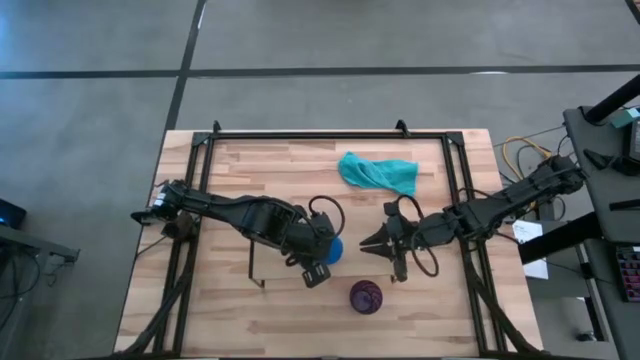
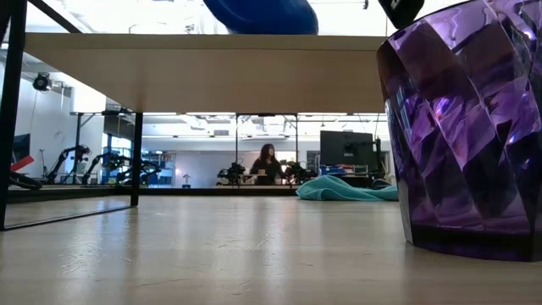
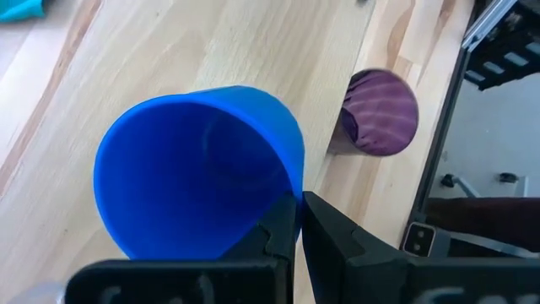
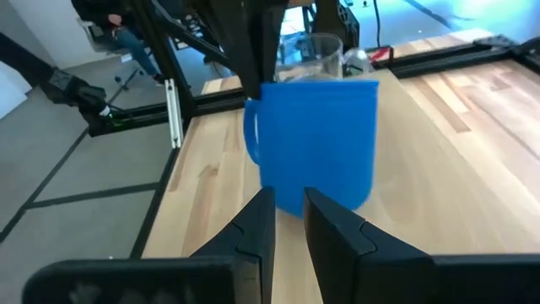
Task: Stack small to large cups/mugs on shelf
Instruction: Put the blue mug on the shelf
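Observation:
The bright blue mug (image 4: 316,139) is upright over the light-wood shelf (image 2: 212,85), its handle (image 4: 250,127) to one side. My left gripper (image 3: 299,228) reaches it from above and is shut on its rim. In the low view the blue mug (image 2: 262,13) shows at the shelf top; resting or just above, I cannot tell. The clear glass cup (image 4: 314,52) stands behind the mug. The dark purple cup (image 1: 365,296) stands on the table in front of the shelf. My right gripper (image 4: 289,211) sits level just right of the mug, with a narrow gap between its fingers, holding nothing. My left gripper pinches the blue mug's rim wall (image 3: 295,190), one finger inside the mug and one outside. It comes from above, pointing down. The mug stays upright below the fingers, with its base at the shelf top.
A teal cloth (image 1: 378,172) lies on the table toward the far edge. The shelf's black rod legs (image 1: 253,270) stand on the tabletop under my left arm. The purple cup (image 3: 380,110) is close to the near edge. A person shows far back in the room (image 2: 268,161).

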`<state>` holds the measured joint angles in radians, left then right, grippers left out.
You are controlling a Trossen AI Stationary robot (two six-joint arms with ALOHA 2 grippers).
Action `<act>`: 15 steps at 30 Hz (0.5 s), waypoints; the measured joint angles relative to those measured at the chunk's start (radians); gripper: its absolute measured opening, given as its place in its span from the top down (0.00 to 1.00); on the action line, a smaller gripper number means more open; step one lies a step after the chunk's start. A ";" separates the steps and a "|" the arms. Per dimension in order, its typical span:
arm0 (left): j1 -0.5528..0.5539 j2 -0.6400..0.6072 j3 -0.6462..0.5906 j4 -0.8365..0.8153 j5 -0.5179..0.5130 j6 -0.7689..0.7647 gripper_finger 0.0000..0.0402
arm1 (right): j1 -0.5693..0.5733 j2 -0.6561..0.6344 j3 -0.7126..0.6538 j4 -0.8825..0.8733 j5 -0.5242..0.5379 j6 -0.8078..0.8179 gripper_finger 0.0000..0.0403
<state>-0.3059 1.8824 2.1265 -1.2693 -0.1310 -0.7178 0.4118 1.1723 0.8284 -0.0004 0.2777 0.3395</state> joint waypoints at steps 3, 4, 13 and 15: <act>0.004 0.000 0.000 0.017 0.000 0.001 1.00 | 0.000 0.035 0.000 0.052 -0.024 0.001 0.85; 0.004 0.000 0.000 0.013 0.000 0.001 1.00 | 0.000 0.048 0.000 0.075 -0.033 0.001 0.85; 0.005 0.000 -0.001 0.011 -0.002 -0.006 1.00 | -0.011 0.175 0.000 0.181 -0.042 0.002 0.85; 0.005 0.000 -0.001 0.009 -0.002 -0.006 1.00 | -0.013 0.192 0.000 0.196 -0.042 0.001 0.85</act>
<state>-0.3008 1.8824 2.1254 -1.2603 -0.1329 -0.7239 0.3989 1.3642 0.8282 0.1953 0.2361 0.3408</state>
